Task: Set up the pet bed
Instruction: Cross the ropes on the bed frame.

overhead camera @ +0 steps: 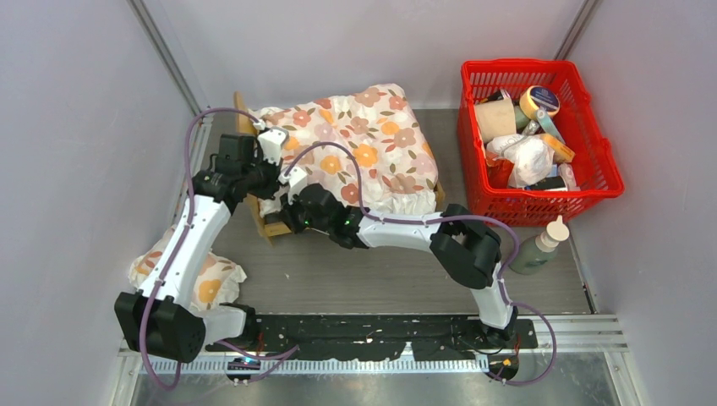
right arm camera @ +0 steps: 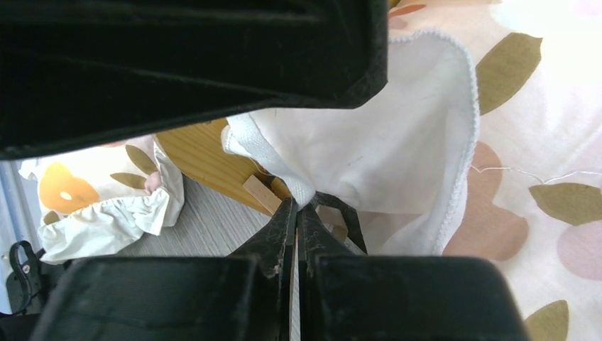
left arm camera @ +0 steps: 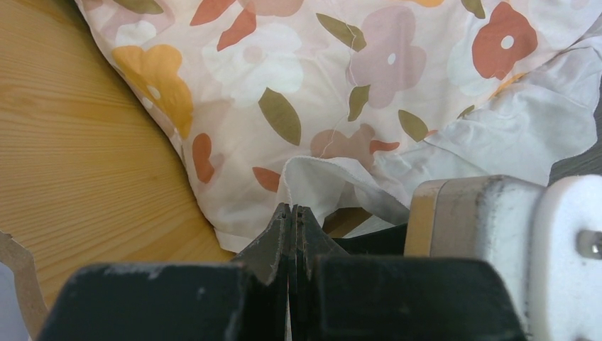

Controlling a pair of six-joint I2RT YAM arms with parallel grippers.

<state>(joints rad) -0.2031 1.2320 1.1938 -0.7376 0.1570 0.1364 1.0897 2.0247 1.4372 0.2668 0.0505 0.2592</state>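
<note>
Left arm pose: reaching forward from its base at the near left edge, then bending right at the wrist toward the headboard end of the pet bed (overhead camera: 269,227).
Left gripper (left arm camera: 291,215): fingers pressing flat together with no gap showing; the white hem of the floral cushion (overhead camera: 363,148) is meeting the tips and appears nipped between them.
Around left gripper: the bed's light wood panel is lying just to its left; floral fabric is filling the space ahead of and above the tips.
Right arm pose: folding sharply at the elbow near the right side, with the forearm running leftward along the front of the bed and the wrist ending at the bed's near-left corner.
Right gripper (right arm camera: 298,213): fingers closing fully on the corded white edge of the cushion, fabric bunching right at the tips.
Around right gripper: a strip of bed wood is showing just beyond the tips; the other arm's dark body is filling the view above.
Pet bed: sitting directly under both grippers, mostly covered by the cushion, only wood edges showing.
Second floral piece (overhead camera: 182,275): lying crumpled on the table (overhead camera: 372,279), on the near side of the left gripper beside that arm's lower link.
Red basket (overhead camera: 592,182): standing well to the right of both grippers, filled with assorted items.
Bottle (overhead camera: 541,245): standing near the basket, beside the right arm's elbow.
</note>
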